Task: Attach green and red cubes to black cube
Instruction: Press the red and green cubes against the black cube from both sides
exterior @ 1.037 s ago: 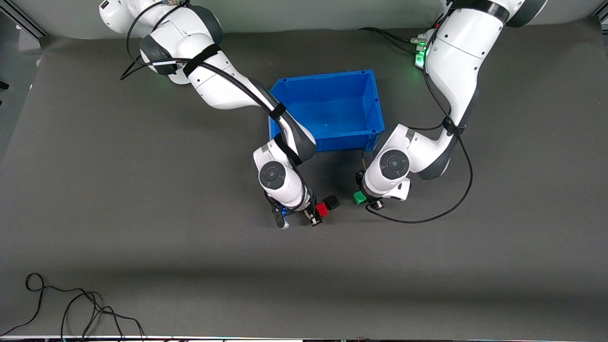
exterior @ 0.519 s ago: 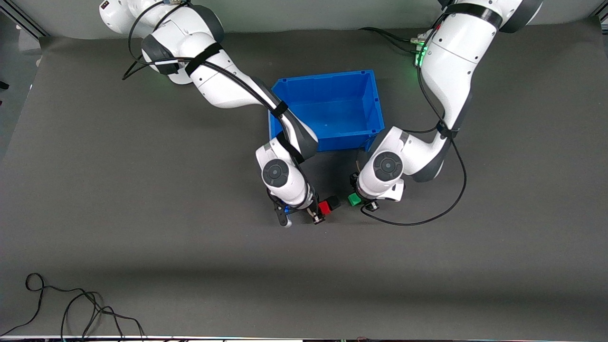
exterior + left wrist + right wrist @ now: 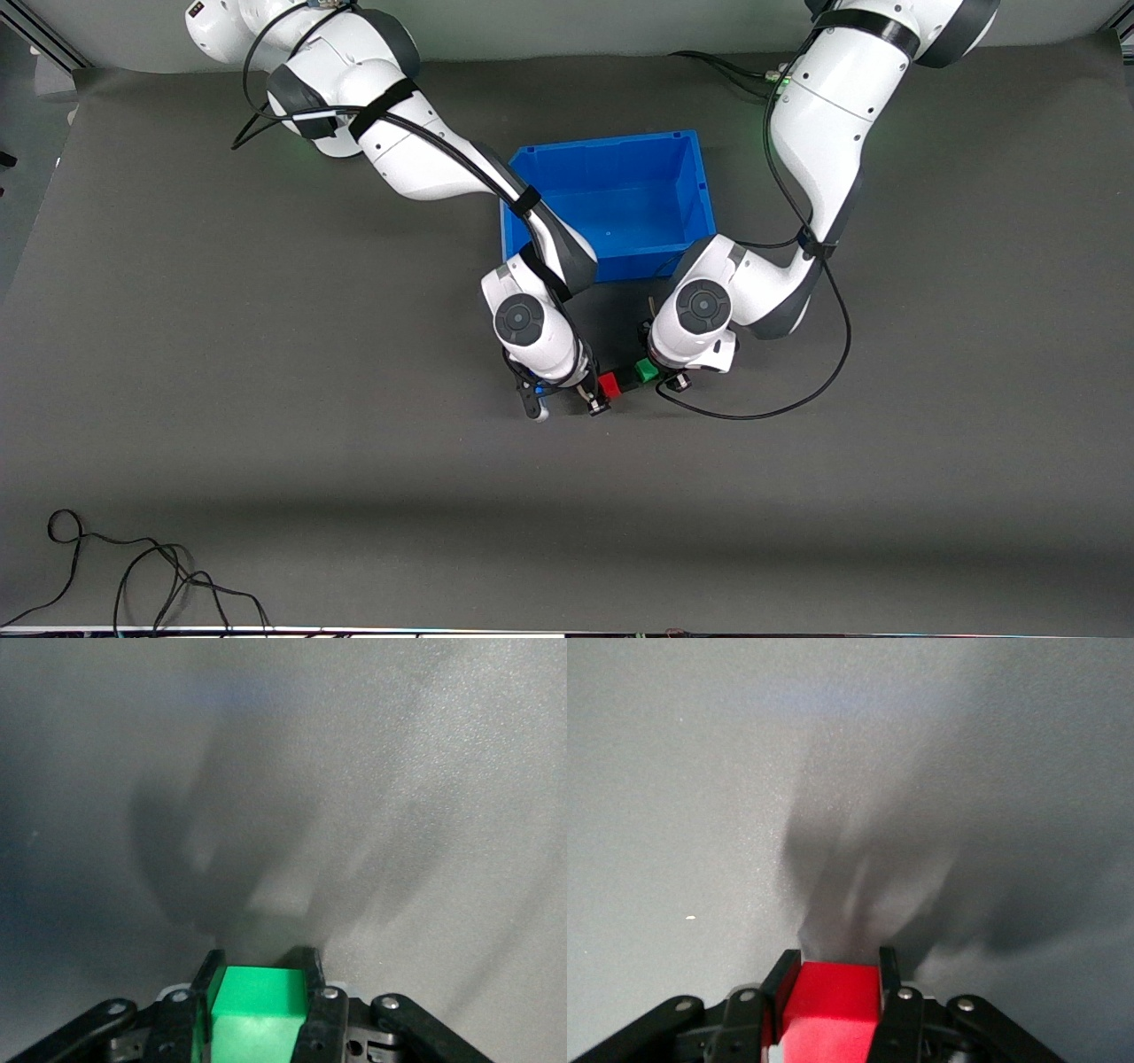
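The right gripper [image 3: 602, 396] is clenched on the red cube [image 3: 609, 385], which sits between its fingers [image 3: 889, 983]. The left gripper [image 3: 654, 372] grips the green cube [image 3: 646, 371] the same way, its fingers [image 3: 306, 967] pressing both sides. The black cube [image 3: 626, 379] lies between the two held cubes, close against each, all just nearer the camera than the blue bin [image 3: 700, 199].

No legible txt or labels.

White arms [image 3: 425, 168] (grey joints), black cables [image 3: 753, 412].
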You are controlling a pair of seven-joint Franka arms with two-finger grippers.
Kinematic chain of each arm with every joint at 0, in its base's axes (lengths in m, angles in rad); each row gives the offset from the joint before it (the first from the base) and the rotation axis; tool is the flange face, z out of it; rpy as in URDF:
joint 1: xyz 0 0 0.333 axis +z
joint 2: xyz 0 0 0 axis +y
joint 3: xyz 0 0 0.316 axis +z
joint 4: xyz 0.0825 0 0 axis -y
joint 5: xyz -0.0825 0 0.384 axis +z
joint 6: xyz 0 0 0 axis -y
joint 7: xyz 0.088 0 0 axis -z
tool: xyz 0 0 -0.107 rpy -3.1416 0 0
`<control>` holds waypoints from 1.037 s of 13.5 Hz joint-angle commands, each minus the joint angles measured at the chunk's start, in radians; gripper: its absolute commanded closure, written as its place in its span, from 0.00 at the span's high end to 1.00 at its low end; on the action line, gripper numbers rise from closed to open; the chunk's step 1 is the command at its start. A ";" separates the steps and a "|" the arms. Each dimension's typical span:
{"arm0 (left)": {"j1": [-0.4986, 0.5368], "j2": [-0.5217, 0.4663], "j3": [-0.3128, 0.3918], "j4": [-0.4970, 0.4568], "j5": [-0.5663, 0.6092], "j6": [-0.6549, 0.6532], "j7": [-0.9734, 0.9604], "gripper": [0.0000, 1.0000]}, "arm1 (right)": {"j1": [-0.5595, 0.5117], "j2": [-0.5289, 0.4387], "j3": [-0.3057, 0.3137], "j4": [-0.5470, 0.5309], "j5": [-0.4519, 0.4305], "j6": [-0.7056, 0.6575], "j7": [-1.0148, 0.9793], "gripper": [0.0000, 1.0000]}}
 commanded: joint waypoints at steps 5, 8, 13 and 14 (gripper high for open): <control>-0.015 0.010 0.011 0.040 0.013 -0.009 -0.006 0.61 | 0.016 0.051 0.000 0.056 -0.010 0.008 0.046 0.14; -0.011 0.008 0.011 0.046 0.042 -0.021 -0.004 1.00 | 0.016 0.046 -0.003 0.052 -0.014 0.008 0.041 1.00; 0.034 -0.004 0.022 0.114 0.042 -0.119 0.082 1.00 | -0.002 -0.025 -0.011 0.045 -0.014 -0.073 0.035 1.00; 0.051 -0.007 0.022 0.122 0.043 -0.128 0.097 1.00 | -0.004 -0.059 -0.020 0.034 -0.019 -0.075 0.035 1.00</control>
